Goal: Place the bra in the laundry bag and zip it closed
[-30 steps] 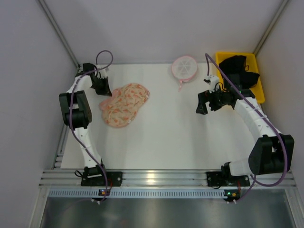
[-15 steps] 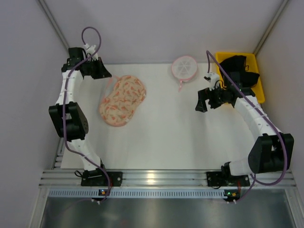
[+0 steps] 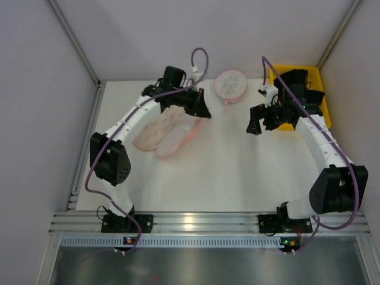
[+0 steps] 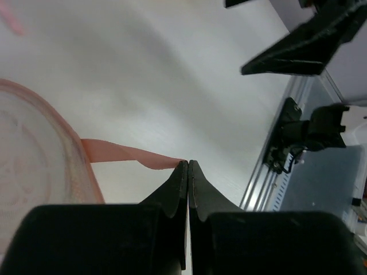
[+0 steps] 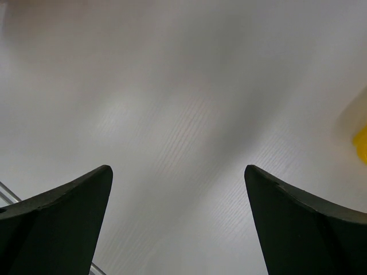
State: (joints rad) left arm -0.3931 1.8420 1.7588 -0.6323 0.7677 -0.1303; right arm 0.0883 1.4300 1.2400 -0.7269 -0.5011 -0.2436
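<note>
Black bra [image 3: 300, 83] heaped far right; speckled laundry bag [image 3: 169, 133] apparently half-folded.

Left gripper [image 4: 188, 163] closed tight at long reach; right gripper [image 5: 178, 172] spread wide, apparently aloft.

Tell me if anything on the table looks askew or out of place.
The laundry bag looks askew: it lies rumpled on a slant, with its pink tab pinched in the shut left hand and drawn out sideways. Nothing looks spilled or damaged.

open: table [image 3: 237, 172] centre, near edge | obstacles: laundry bag [image 3: 171, 133], yellow bin [image 3: 325, 116]
</note>
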